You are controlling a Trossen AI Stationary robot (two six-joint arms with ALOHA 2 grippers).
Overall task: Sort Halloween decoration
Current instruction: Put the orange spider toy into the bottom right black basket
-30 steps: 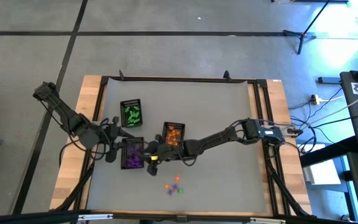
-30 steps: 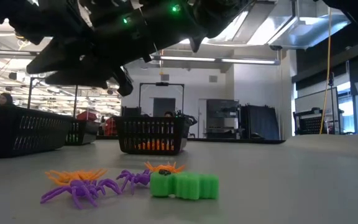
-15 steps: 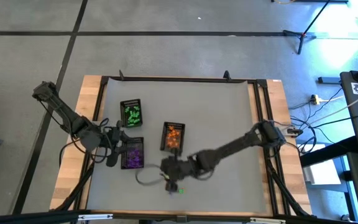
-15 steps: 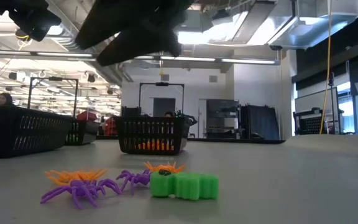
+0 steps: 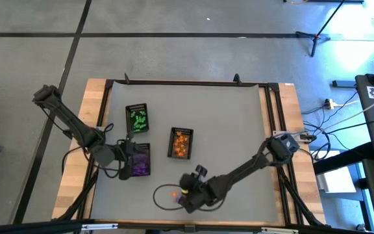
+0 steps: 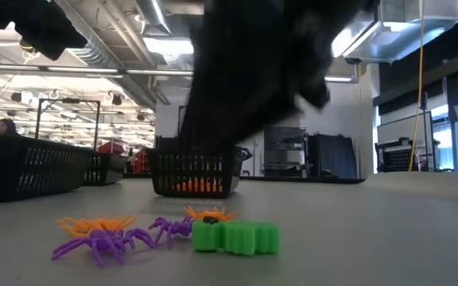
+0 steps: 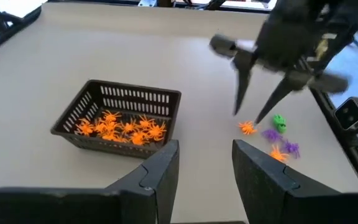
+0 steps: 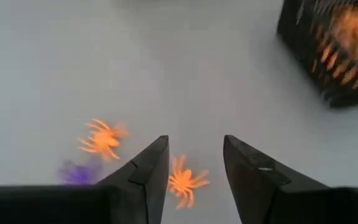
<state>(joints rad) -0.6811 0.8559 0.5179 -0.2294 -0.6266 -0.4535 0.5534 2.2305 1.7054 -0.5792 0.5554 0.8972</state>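
R pincer is hanging open just above the bench, gripping nothing, fingers spread in a V over the loose toys near the front edge; an orange spider is lying between its fingertips on the surface, a 2nd orange spider just beside, and a blurry purple spider next to that. From the low cam the loose cluster is sitting together: orange spiders, purple spiders and a green block-shaped toy, the green one touching a purple one. Behind them the middle tray is holding orange spiders. L pincer is waiting w/ fingers apart, empty, at the purple-filled tray on the left side of the bench, facing the orange tray. The 3rd tray, w/ green pieces, is sitting further back, apart from the other two. Beyond the bench, shelving and ceiling lights are showing in the room.
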